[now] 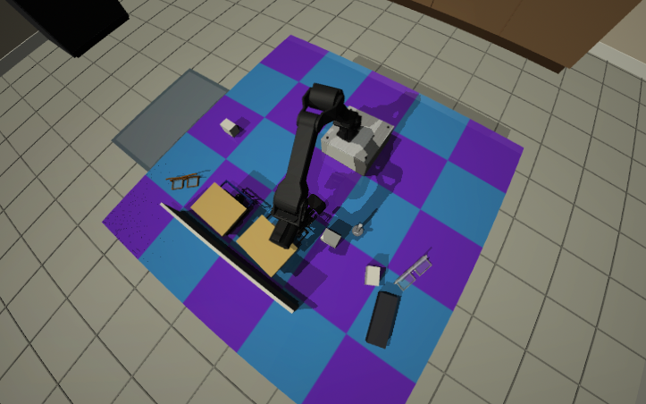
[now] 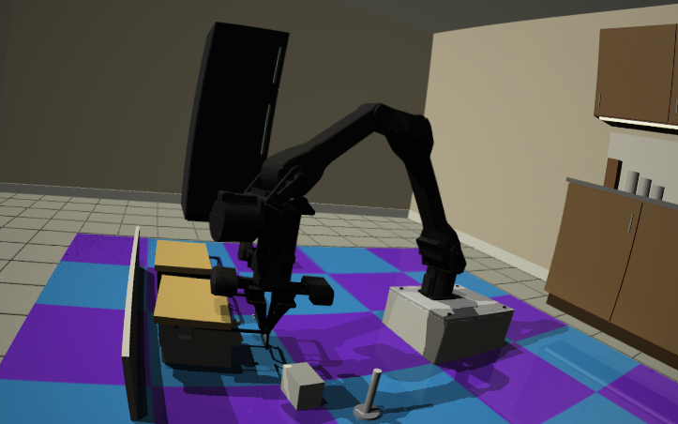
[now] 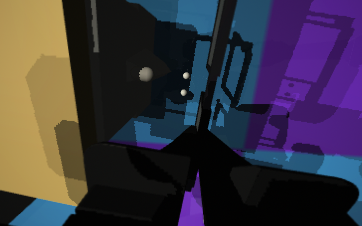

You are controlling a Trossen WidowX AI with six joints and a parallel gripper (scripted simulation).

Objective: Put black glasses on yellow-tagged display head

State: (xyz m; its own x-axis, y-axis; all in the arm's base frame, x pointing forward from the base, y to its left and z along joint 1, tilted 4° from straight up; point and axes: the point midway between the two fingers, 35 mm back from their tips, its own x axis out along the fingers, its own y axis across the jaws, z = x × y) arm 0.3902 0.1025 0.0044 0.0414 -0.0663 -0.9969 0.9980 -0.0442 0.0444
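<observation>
My gripper [image 2: 266,335] [image 3: 196,131] is shut on the black glasses [image 3: 218,45], whose frame is seen nearly edge-on in the wrist view. It is low in front of the nearer tan-topped head [image 1: 261,246] [image 2: 192,300] [image 3: 21,30]. A dark temple [image 2: 248,330] reaches towards this head's side; its contact with the ear is unclear. A round grey nose [image 3: 145,74] on the head's dark face is apart from the two pale nose pads. The other head [image 1: 218,208] [image 2: 182,255] stands beside it, with a dark glasses-like frame [image 2: 218,258] at its front. No yellow tag can be made out.
A panel [image 1: 230,253] [image 2: 130,315] stands behind both heads. A grey block [image 1: 331,237] [image 2: 302,384] and short post [image 1: 357,230] [image 2: 373,389] stand near the gripper. A white block [image 1: 373,275], grey glasses [image 1: 412,269], dark case [image 1: 382,319] and orange glasses [image 1: 183,178] lie farther out.
</observation>
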